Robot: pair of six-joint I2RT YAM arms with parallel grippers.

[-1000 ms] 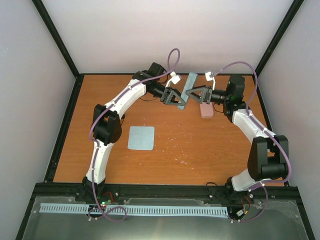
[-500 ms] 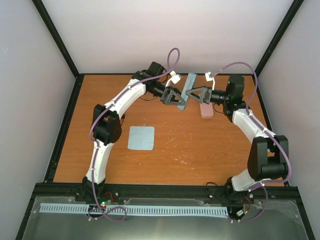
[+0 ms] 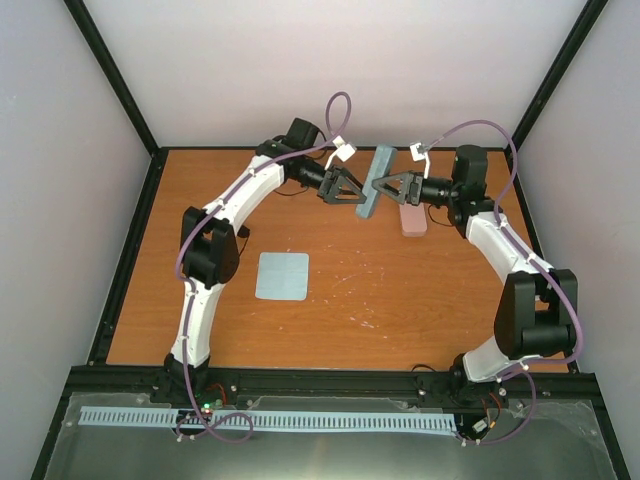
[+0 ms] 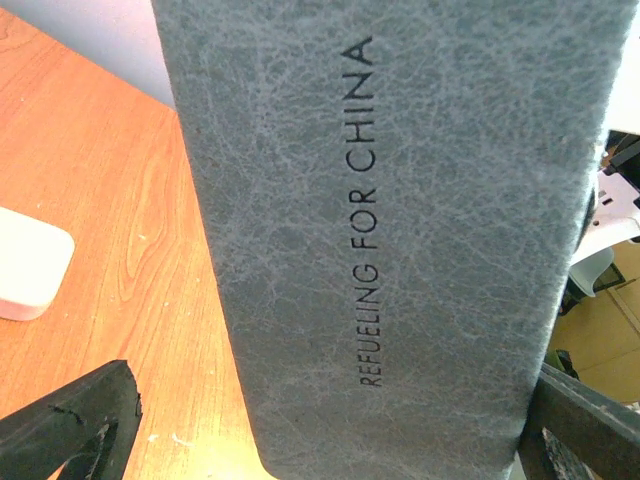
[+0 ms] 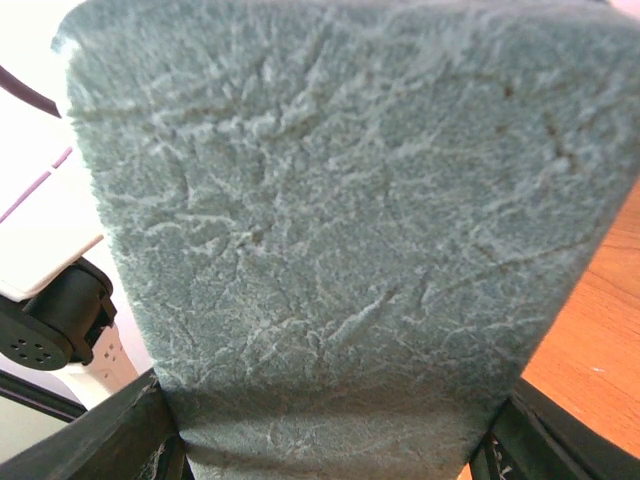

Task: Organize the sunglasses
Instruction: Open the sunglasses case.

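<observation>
No sunglasses show in any view. A blue-grey oblong case (image 3: 377, 180) hangs tilted in the air at the back of the table, between the two grippers. My right gripper (image 3: 388, 187) is shut on the case, and in the right wrist view both of its fingers (image 5: 110, 440) press the sides of the case (image 5: 340, 220). My left gripper (image 3: 352, 190) stands open just left of the case. The left wrist view shows the case's lettered face (image 4: 400, 230), with a gap between the case and my left finger (image 4: 70, 425).
A pink case (image 3: 411, 221) lies on the table under the right gripper and also shows in the left wrist view (image 4: 30, 265). A square light-blue cloth (image 3: 282, 275) lies flat at centre left. A black frame (image 3: 130, 250) edges the wooden table.
The left gripper has opened, let go of the blue-grey case and drawn back a little to the left. The right gripper has closed onto the case.
</observation>
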